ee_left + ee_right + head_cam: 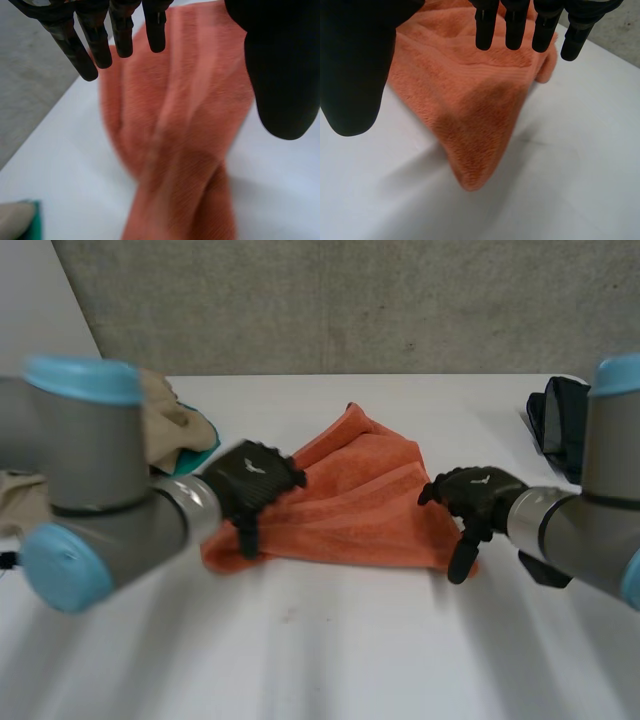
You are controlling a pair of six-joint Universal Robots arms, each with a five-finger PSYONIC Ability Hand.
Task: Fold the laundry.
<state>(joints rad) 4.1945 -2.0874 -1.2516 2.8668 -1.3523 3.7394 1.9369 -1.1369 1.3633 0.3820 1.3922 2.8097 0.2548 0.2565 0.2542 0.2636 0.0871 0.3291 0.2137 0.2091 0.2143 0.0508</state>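
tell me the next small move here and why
Probably close both hands on the near corners of the rumpled orange terry towel. The left hand and right hand sit at its two sides, both open and gripping nothing.

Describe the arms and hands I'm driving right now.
The left arm and right arm are thick grey tubes with light-blue caps on the joints. The left hand and right hand are black, each with a small pale mark on its back. Their fingers are slim black rods with blunt tips; the thumb looks broader and rounded.
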